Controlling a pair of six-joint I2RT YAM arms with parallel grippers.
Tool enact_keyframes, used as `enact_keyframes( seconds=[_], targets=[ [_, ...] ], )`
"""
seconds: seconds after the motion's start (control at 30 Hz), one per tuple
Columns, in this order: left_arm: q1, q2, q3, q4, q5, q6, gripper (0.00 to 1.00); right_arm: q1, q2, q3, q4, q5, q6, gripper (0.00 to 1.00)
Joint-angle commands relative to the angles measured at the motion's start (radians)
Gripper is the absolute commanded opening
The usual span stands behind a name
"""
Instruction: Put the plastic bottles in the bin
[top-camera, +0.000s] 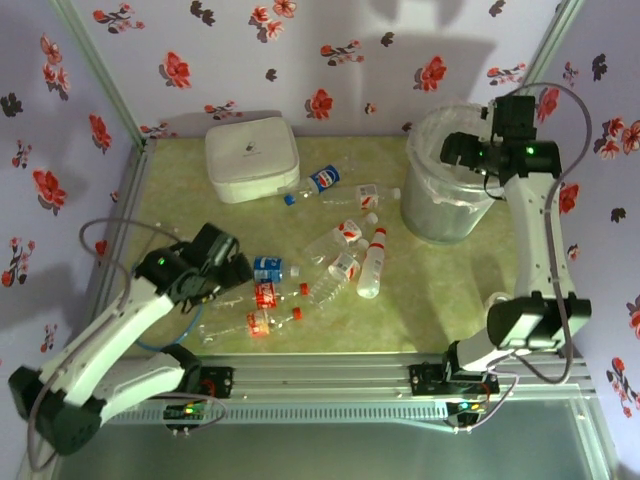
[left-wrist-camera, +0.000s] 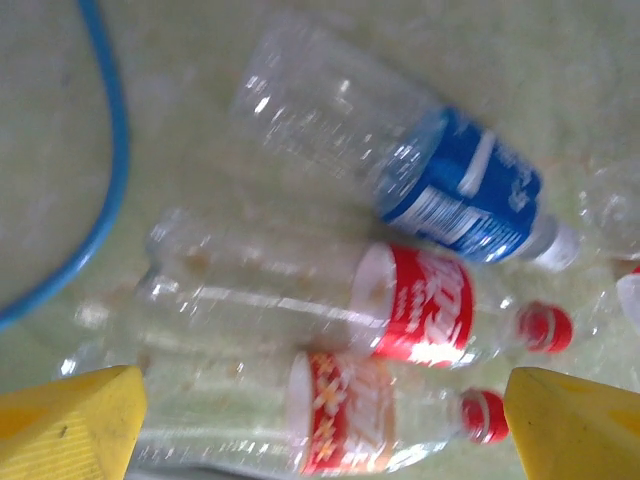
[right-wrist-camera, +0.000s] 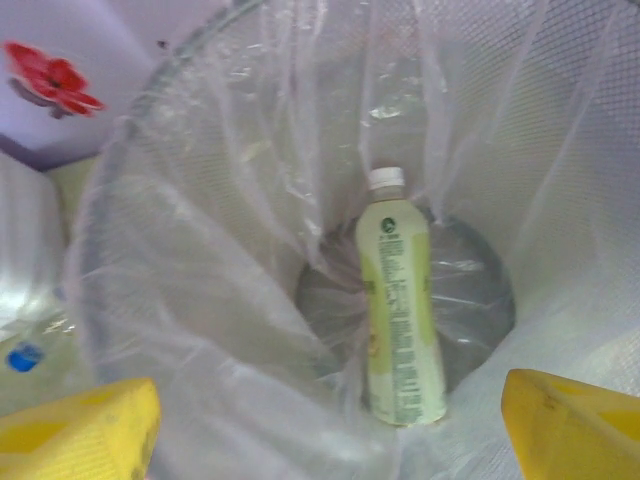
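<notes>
Yellow left fingers (left-wrist-camera: 70, 420) are spread and empty, well above the green bench (top-camera: 175, 195). Large round translucent bin (top-camera: 440, 215) is set far right under the released right fingers (right-wrist-camera: 560, 420), with one green-labelled plastic bottle (right-wrist-camera: 400, 310) inside. Clear red-patterned bottle (left-wrist-camera: 340, 415) lies lengthwise between the left fingers, cap right; a wrist turn is judged needed.
</notes>
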Motion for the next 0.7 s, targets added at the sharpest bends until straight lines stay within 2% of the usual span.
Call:
enact_keyframes(
  seconds=[0.0, 0.03, 0.17, 0.27, 0.37, 0.5, 0.67],
  targets=[
    [0.033, 0.128, 0.106, 0.144, -0.054, 0.18, 0.9, 0.004, -0.128, -0.104, 0.14, -0.135, 0.083, 0.89],
    [0.039, 0.182, 0.151, 0.185, -0.041, 0.252, 0.9, 0.004, -0.159, -0.138, 0.162, -0.157, 0.096, 0.89],
    [0.05, 0.455, 0.376, 0.324, 0.061, 0.683, 0.85, 0.005, -0.244, -0.233, 0.19, -0.219, 0.136, 0.88],
    [0.067, 0.621, 0.502, 0.404, 0.171, 0.88, 0.77, 0.007, -0.285, -0.295, 0.182, -0.276, 0.149, 0.88],
    [0.082, 0.795, 0.658, 0.405, 0.26, 0.994, 0.73, 0.01, -0.339, -0.363, 0.172, -0.293, 0.165, 0.88],
    [0.102, 1.008, 0.877, 0.337, 0.264, 1.072, 0.76, 0.01, -0.395, -0.4, 0.122, -0.285, 0.164, 0.88],
    [0.125, 1.198, 1.086, 0.279, 0.245, 1.13, 0.81, 0.011, -0.417, -0.359, 0.018, -0.251, 0.116, 0.88]
  ],
)
